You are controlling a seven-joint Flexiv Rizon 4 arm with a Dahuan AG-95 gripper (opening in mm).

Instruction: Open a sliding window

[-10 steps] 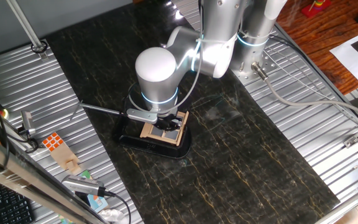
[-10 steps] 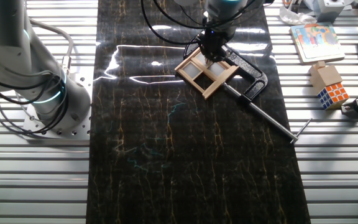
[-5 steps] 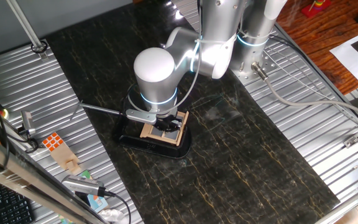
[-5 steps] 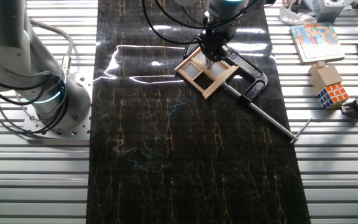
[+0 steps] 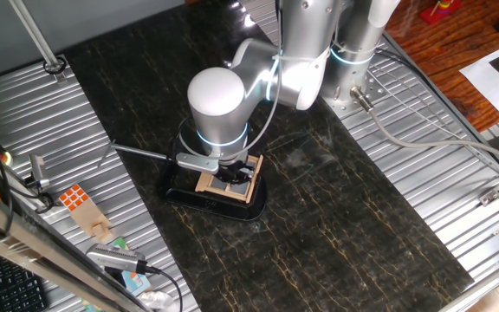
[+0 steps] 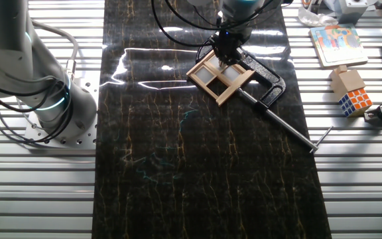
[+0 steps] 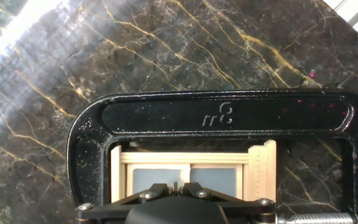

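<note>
The sliding window (image 5: 248,188) is a small tan wooden frame with grey panes, held tilted in a glossy black clamp base (image 5: 184,192). It also shows in the other fixed view (image 6: 216,78) and in the hand view (image 7: 191,167). My gripper (image 5: 231,174) stands right over the window, fingertips down at its upper part (image 6: 226,58). In the hand view the gripper (image 7: 174,187) has its jaws drawn together over the window's middle divider. Whether they touch the frame is hidden by the hand.
The clamp's long screw rod (image 6: 289,129) sticks out from the base across the dark marble top. An orange-and-white tiled cube (image 5: 74,198) on a wooden block lies on the ribbed metal, also seen in the other fixed view (image 6: 354,99). A second arm's base (image 6: 50,99) stands at the left.
</note>
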